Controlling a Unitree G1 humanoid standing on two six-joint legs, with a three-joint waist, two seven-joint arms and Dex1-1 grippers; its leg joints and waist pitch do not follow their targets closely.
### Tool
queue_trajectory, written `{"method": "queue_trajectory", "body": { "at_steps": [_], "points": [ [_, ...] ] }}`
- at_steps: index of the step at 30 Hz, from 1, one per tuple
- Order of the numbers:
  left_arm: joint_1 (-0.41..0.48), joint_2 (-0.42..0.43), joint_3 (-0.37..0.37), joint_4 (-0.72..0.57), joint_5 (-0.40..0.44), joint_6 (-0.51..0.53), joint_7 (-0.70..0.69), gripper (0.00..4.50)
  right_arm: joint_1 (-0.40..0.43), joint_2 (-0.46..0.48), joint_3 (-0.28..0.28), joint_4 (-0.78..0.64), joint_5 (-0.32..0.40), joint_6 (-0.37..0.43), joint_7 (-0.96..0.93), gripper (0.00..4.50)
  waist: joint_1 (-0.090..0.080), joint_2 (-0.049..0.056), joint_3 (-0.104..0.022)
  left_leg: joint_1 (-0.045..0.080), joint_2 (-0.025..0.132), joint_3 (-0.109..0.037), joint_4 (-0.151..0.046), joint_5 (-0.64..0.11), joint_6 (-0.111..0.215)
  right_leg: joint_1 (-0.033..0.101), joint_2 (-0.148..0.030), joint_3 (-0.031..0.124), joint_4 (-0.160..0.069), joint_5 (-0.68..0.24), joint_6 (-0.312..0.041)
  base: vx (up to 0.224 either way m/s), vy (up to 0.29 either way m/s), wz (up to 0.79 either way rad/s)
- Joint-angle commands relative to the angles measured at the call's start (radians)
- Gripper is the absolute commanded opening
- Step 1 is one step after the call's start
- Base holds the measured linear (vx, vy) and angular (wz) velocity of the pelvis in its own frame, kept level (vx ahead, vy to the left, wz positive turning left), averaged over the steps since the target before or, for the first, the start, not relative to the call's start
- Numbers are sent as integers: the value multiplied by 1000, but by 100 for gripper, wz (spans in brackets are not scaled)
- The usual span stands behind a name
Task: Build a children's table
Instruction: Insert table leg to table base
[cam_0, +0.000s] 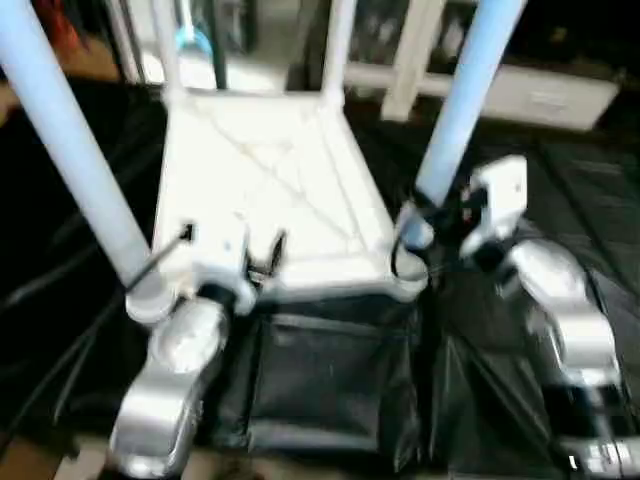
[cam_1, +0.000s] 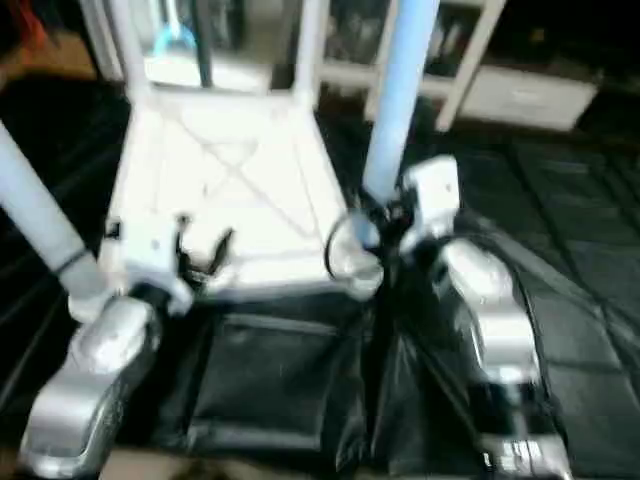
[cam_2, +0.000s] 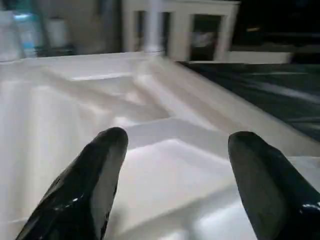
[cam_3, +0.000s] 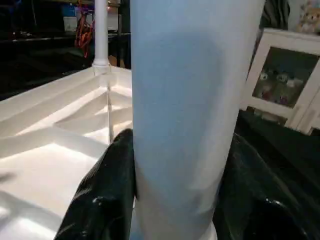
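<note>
The children's table top (cam_0: 260, 190) lies underside up on black sheeting, its diagonal ribs showing. Light blue and white legs stand up from its corner sockets: the near left leg (cam_0: 75, 140), the near right leg (cam_0: 460, 100) and two far ones (cam_0: 338, 50). My right gripper (cam_0: 412, 235) is shut on the near right leg just above its socket, and the right wrist view has that leg (cam_3: 190, 90) between both black fingers (cam_3: 107, 190). My left gripper (cam_0: 232, 248) hovers open over the top's near edge, beside the near left socket. Nothing is between its fingers (cam_2: 95, 170) above the ribbed top (cam_2: 75, 110).
Black sheeting (cam_0: 320, 390) covers the surface under and around the top, with folds toward me. A white glass-door cabinet (cam_0: 530, 90) stands at the back right. Dark furniture and clutter line the far side behind the top.
</note>
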Motion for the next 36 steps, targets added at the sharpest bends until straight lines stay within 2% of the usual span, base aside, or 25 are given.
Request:
{"method": "queue_trajectory", "body": {
  "at_steps": [1,2,3,4,5,6,7,9,11,12,15,17,18,19,21,24,26,27,29,30,31,32,33,34,36],
  "points": [
    [4,2,-32,-8,-20,8,-35,360,4,-11,-48,-31,42,-6,12,186,0,-25,-75,19,71,0,-62,320,143,79,-87,48,-83,286,-114,-56,-16,4],
    [3,11,-33,-1,-32,1,-60,360,6,-12,-49,-35,52,0,28,186,3,-16,-71,19,85,-1,-73,213,137,81,-91,45,-87,224,-151,-56,-16,4],
    [2,38,-40,19,-27,-13,-98,386,13,-12,-48,-28,50,-12,38,186,-12,17,-60,22,114,-4,-103,40,106,74,-69,20,-93,68,-259,-72,-18,-2],
    [-5,52,-41,26,-31,-12,-119,393,11,-12,-48,-24,48,-15,39,186,-12,17,-60,22,114,-4,-103,40,106,74,-69,20,-93,68,-259,-83,-2,-2],
    [-10,62,-42,32,-39,-6,-140,393,12,-12,-49,-20,47,-20,41,186,-27,19,-49,26,126,1,-117,-91,78,64,-55,8,-102,-53,-287,-83,-2,-2],
    [-21,73,-38,38,-53,1,-166,396,8,-12,-52,-13,44,-29,38,186,-39,31,-40,34,131,11,-125,-259,23,54,-49,1,-116,-205,-279,-92,8,-1],
    [-35,81,-36,51,-56,3,-188,406,9,-15,-57,-4,40,-49,34,186,-42,54,-42,38,133,5,-129,-360,-40,56,-53,-1,-114,-302,-254,-96,17,-4],
    [-60,90,-35,77,-53,4,-207,431,10,-20,-70,10,38,-77,29,186,-53,44,-41,42,131,12,-133,-440,-86,42,-49,-2,-134,-368,-206,-94,21,-4],
    [-92,106,-31,117,-57,-3,-238,441,8,-17,-81,24,43,-109,34,186,-52,65,-45,47,126,15,-129,-438,-85,37,-50,2,-135,-372,-202,-83,13,4],
    [-132,136,-28,185,-57,-22,-283,446,10,-19,-71,31,29,-130,47,186,-59,67,-48,45,123,22,-126,-430,-77,36,-49,2,-142,-388,-196,-76,1,5],
    [-175,152,-43,256,-42,-39,-310,446,19,-37,-78,17,49,-110,90,186,-67,60,-50,27,122,20,-129,-399,-58,49,-52,1,-138,-406,-187,-64,2,-4],
    [-222,162,-35,328,-44,-61,-341,446,21,-58,-82,-6,96,-71,148,186,-71,62,-52,29,126,22,-126,-382,-49,46,-56,2,-139,-410,-198,0,0,0],
    [-270,173,-27,403,-48,-84,-381,446,18,-78,-78,-13,121,-54,197,186,-74,62,-51,36,120,28,-119,-378,-28,38,-52,3,-148,-432,-198,0,0,0],
    [-289,171,-29,425,-47,-90,-391,446,15,-89,-81,-6,129,-53,215,186,-75,66,-43,36,119,29,-121,-381,-22,33,-51,4,-152,-439,-196,0,0,0],
    [-318,166,-26,461,-47,-86,-398,446,20,-108,-81,-5,128,-51,230,186,-82,70,-46,24,123,23,-125,-369,-22,44,-53,0,-145,-415,-203,0,0,0],
    [-357,191,-29,524,-59,-72,-468,446,49,-126,-71,-30,142,-27,253,186,-86,74,-43,30,121,24,-124,-400,-23,37,-52,-3,-152,-453,-204,0,0,0],
    [-358,211,-39,535,-65,-68,-507,446,70,-133,-66,-42,136,-34,262,186,-89,66,-53,26,123,24,-123,-384,-17,45,-55,-3,-149,-452,-207,0,0,0],
    [-350,236,-43,524,-83,-41,-551,446,84,-137,-66,-61,139,-25,265,186,-92,50,-56,23,126,26,-124,-367,-8,44,-57,-3,-150,-453,-215,0,0,0],
    [-343,259,-39,510,-106,-10,-598,446,88,-141,-66,-78,157,-1,273,186,-87,62,-56,25,126,26,-122,-335,-2,44,-62,1,-143,-425,-234,0,0,0],
    [-335,276,-31,501,-129,2,-639,446,81,-144,-61,-73,168,8,291,186,-92,55,-57,21,128,26,-124,-323,8,47,-60,-1,-140,-416,-241,0,0,0],
    [-324,284,-29,494,-140,13,-655,446,78,-146,-56,-56,161,0,301,186,-93,55,-51,22,129,29,-125,-318,13,40,-60,0,-143,-411,-247,0,0,0],
    [-317,295,-33,490,-137,13,-666,420,76,-156,-48,-43,149,-6,311,186,-93,58,-53,25,130,30,-123,-316,13,40,-60,1,-139,-400,-253,0,0,0],
    [-314,304,-38,489,-130,11,-670,420,72,-166,-42,-36,141,-8,320,186,-94,54,-56,24,134,33,-124,-298,22,44,-60,1,-138,-370,-265,0,0,0],
    [-321,308,-35,505,-115,6,-663,420,62,-170,-41,-34,154,9,334,186,-94,51,-48,25,135,36,-126,-300,25,39,-59,2,-140,-369,-265,0,0,0],
    [-331,317,-35,542,-87,-20,-663,420,43,-175,-37,-26,155,10,348,186,-96,53,-48,28,134,40,-124,-298,28,37,-58,3,-138,-352,-269,0,0,0]
  ]
}}
